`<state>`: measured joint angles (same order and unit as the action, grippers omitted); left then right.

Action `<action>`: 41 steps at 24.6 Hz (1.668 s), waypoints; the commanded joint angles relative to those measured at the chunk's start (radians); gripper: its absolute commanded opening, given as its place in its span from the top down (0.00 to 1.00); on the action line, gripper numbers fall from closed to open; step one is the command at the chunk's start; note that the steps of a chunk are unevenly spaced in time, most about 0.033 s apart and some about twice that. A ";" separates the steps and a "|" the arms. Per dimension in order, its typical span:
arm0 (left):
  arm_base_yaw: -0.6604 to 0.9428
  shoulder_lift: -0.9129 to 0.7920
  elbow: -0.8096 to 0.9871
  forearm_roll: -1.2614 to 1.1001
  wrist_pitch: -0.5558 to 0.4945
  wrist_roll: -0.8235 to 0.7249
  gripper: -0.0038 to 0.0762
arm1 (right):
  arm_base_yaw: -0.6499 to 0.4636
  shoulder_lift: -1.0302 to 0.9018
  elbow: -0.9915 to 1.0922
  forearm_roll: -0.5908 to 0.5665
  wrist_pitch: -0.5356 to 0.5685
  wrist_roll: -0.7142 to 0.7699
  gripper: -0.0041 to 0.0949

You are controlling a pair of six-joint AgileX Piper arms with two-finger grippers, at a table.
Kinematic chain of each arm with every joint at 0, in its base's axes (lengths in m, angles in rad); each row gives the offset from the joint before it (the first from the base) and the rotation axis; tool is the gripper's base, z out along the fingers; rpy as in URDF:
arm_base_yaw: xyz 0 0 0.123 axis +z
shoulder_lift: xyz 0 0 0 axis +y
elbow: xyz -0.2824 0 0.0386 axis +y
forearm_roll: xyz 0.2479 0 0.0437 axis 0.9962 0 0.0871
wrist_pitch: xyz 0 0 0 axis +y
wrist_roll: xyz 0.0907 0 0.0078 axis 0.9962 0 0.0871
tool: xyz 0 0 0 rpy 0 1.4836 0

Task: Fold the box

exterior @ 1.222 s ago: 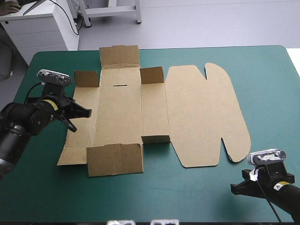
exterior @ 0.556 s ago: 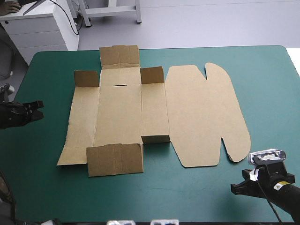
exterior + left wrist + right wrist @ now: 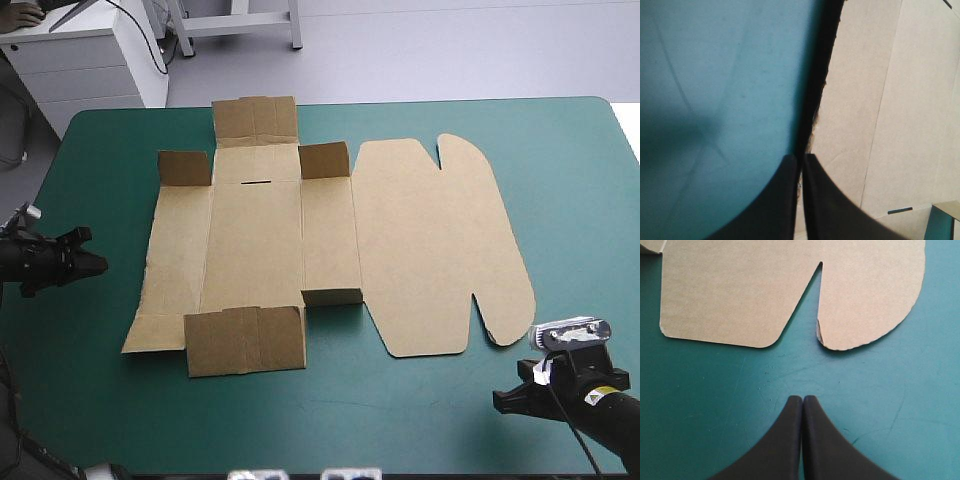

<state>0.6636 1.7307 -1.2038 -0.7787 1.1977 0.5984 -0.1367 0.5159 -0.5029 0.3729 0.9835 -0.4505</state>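
Observation:
The brown box (image 3: 250, 240) lies spread flat in the middle of the teal-green table, its rounded lid panel (image 3: 430, 240) toward the right. Short corner flaps (image 3: 325, 160) stand slightly raised. My left gripper (image 3: 98, 264) hovers near the table's left edge, shut and empty, pointing at the box's left edge. In the left wrist view that gripper (image 3: 801, 159) sits just short of the board's edge (image 3: 880, 100). My right gripper (image 3: 498, 403) rests near the front right corner, shut and empty. In the right wrist view it (image 3: 802, 399) faces the lid's two rounded tabs (image 3: 740, 290).
A white cabinet (image 3: 90, 60) stands beyond the table's far left corner. A strip of bare teal-green cover (image 3: 120, 260) separates the left gripper from the box. More cover (image 3: 715, 405) lies between the right gripper and the lid tabs.
The left arm drew back from over the box's left panel to the table's left edge, then edged slightly toward the box. The right arm and the box have not moved.

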 commanded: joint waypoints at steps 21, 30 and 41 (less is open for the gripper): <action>-0.199 0.128 -0.029 -0.008 0.087 0.052 0.36 | 0.003 0.009 -0.023 0.019 -0.066 0.000 0.98; -0.300 0.206 -0.029 -0.015 0.087 0.052 0.36 | 0.003 0.009 -0.023 0.019 -0.066 0.000 0.98; -0.358 0.210 -0.029 -0.163 0.097 0.103 0.36 | 0.003 0.009 -0.023 0.021 -0.070 0.002 0.98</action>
<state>0.3419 1.9481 -1.2401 -0.9038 1.2489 0.6704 -0.1367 0.5159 -0.5027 0.3729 0.9611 -0.4504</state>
